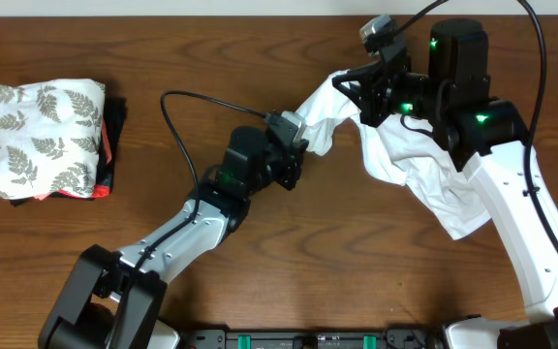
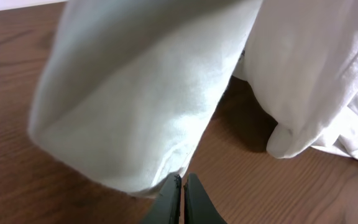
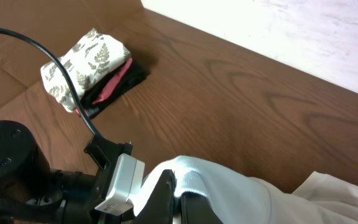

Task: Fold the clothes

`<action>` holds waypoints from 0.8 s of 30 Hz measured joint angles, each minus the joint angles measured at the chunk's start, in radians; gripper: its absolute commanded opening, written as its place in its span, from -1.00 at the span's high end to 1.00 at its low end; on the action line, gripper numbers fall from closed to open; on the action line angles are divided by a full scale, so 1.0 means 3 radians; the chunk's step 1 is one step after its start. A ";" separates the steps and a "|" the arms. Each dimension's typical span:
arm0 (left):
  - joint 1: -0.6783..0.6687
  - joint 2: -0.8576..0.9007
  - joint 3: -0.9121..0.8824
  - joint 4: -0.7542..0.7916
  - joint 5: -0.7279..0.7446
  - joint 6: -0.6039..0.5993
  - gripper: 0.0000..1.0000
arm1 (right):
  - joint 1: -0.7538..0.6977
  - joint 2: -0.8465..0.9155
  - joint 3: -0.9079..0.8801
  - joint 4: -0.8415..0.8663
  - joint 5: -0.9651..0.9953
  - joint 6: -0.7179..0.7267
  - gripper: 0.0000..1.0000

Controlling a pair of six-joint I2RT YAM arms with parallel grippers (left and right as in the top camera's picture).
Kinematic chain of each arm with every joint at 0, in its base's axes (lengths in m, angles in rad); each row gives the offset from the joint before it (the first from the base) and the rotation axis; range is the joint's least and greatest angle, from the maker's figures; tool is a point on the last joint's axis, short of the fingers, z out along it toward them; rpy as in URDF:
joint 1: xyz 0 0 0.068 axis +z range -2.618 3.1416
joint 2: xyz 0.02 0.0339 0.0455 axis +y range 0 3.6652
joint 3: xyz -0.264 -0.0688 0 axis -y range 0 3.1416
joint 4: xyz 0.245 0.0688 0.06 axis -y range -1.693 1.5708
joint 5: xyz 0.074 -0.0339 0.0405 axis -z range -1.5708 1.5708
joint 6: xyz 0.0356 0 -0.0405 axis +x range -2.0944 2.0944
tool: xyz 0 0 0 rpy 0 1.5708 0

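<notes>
The clothes are one white T-shirt point(image 1: 424, 174), partly lifted off the wooden table and draped down to the right. My right gripper point(image 1: 355, 89) is shut on a fold of it at the top, and the right wrist view shows the cloth point(image 3: 241, 193) pinched between the fingers of that gripper point(image 3: 178, 190). My left gripper point(image 1: 305, 145) is shut at the lower left end of the stretched part. In the left wrist view the shirt's hem point(image 2: 148, 93) hangs right at the closed tips of the left gripper point(image 2: 182, 182). No print shows.
A folded white cloth with grey fern leaves point(image 1: 42, 136) lies at the far left on black and red folded garments point(image 1: 112, 145), also seen as a stack point(image 3: 86, 59) in the right wrist view. A black cable point(image 1: 177, 126) loops above the left arm.
</notes>
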 measured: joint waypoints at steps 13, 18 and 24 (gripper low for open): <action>0.0004 -0.0001 0.0000 -0.0177 -0.0354 0.0169 0.88 | 0.0000 0.0000 0.0000 -0.0103 0.0000 -0.0005 0.98; 0.0006 -0.0200 -0.0001 -0.0254 -0.0336 -0.0051 0.88 | 0.0000 0.0000 0.0000 -0.0123 0.0048 -0.0013 0.98; 0.0252 -0.1090 0.0001 -0.0458 -0.0376 -0.0951 0.88 | 0.0000 -0.0001 0.0000 -0.0123 0.0140 -0.0014 0.98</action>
